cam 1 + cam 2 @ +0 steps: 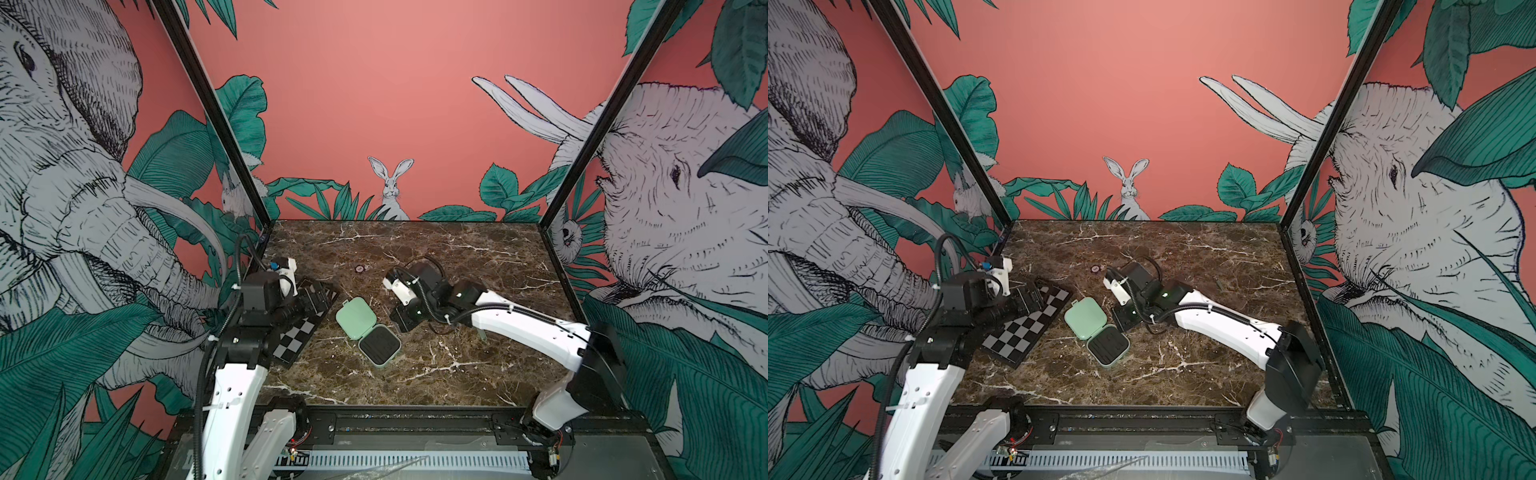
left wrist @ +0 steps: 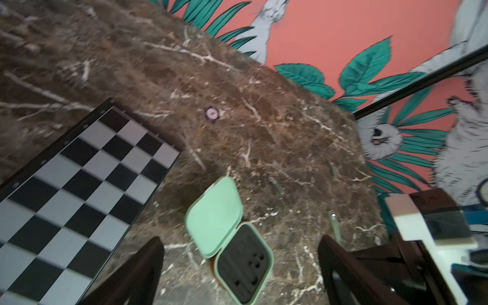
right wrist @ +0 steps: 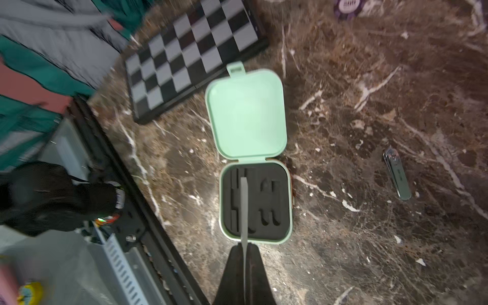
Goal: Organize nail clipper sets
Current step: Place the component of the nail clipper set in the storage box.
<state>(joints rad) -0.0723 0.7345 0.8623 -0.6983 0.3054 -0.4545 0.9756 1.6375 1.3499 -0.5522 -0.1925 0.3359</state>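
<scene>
The right gripper [image 3: 245, 249] has its jaws pressed tight on one thin flat grey-green metal tool [image 3: 244, 206], pinched at its near end. The blade runs straight out ahead of the jaws, and its tip hangs over the dark slotted insert [image 3: 266, 184] of the one mint-green rounded-square plastic case [image 3: 286, 211]. The case lies open on the brown marble tabletop [image 3: 369, 237] directly ahead of these jaws. Its base is nearest the fingertips and its lid [image 3: 247, 113] is folded flat beyond. Off to one side of the right jaws, well apart from the case, one slim metal nail clipper [image 3: 397, 174] lies flat.

The left gripper [image 2: 240, 239] has its jaws spread wide and holds nothing. Its two dark fingers [image 2: 142, 264] frame the same open case, which sits ahead of and between them.

Ahead of the left jaws, three slim greenish pieces lie on the marble. One piece [image 2: 334, 227] is just off a fingertip, a second piece [image 2: 276, 184] lies beyond the case, and a third piece [image 2: 333, 170] is farther out. All are blurred, and I cannot tell whether one is the clipper.

On the opposite finger's side lies one black-and-white checkered board [image 2: 79, 190]. One small round purple-and-white chip [image 2: 212, 114] lies well ahead of the jaws.
</scene>
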